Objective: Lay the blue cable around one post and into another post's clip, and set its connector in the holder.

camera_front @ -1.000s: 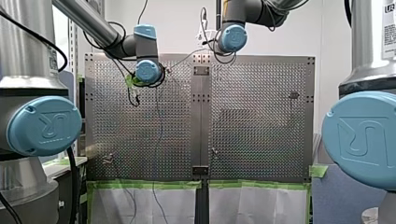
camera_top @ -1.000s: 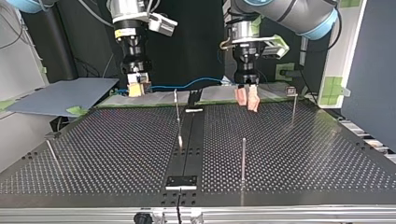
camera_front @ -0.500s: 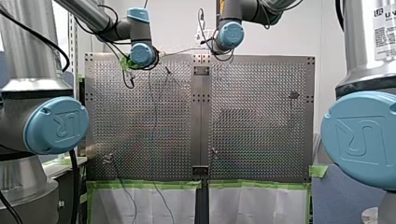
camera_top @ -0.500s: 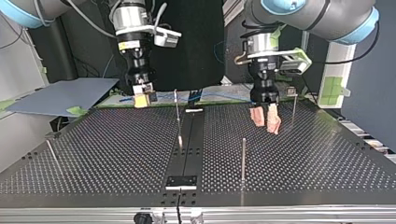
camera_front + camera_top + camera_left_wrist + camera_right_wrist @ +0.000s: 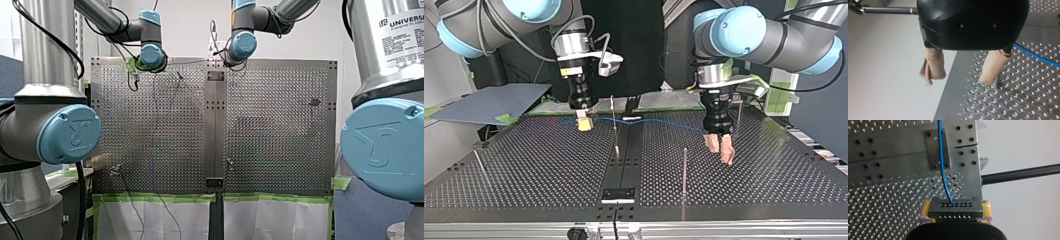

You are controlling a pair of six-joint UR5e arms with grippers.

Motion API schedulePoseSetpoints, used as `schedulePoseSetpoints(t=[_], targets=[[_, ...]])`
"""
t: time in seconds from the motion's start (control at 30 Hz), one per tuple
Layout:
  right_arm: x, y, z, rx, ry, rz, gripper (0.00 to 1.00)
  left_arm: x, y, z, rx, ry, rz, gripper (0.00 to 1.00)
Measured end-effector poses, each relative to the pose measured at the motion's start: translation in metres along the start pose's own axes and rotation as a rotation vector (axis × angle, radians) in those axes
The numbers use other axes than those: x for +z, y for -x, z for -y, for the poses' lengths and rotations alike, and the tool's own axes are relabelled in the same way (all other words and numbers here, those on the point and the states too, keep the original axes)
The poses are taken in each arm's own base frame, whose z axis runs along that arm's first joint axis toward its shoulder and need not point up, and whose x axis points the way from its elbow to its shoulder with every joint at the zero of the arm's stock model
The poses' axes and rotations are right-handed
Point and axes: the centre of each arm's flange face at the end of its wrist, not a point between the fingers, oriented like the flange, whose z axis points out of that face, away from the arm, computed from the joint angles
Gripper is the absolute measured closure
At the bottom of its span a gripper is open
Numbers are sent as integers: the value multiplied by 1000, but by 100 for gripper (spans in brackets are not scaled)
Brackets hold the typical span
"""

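In the top view my right gripper (image 5: 584, 124), with yellow pads, is shut on the black connector (image 5: 955, 212) just above the board. The blue cable (image 5: 659, 123) runs from it across the board, behind the clip post (image 5: 614, 120), toward my left gripper (image 5: 720, 150). That gripper hangs open, with its beige pads apart, between a plain post (image 5: 684, 170) and a second clip post (image 5: 738, 117). In the left wrist view the cable (image 5: 1038, 56) passes beside one finger (image 5: 991, 67), not between the two. The right wrist view shows the cable (image 5: 942, 165) leaving the connector over a small plate (image 5: 933, 147).
A thin post (image 5: 480, 165) stands at the top view's left. A small metal plate (image 5: 619, 194) sits on the board's centre strip near the camera, another (image 5: 631, 118) at its far end. A grey sheet (image 5: 489, 102) lies beyond the board's far left corner.
Both arms have come forward over the board toward the top view's camera. The right gripper has drawn the connector and cable onto the board. The left gripper has moved to the right in that view.
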Motion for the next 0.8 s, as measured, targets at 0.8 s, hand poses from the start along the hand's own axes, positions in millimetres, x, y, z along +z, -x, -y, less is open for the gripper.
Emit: schedulePoseSetpoints(t=[0.8], targets=[[68, -13, -38, -9, 21, 38, 100, 45, 23, 16, 51, -12, -95, 0]])
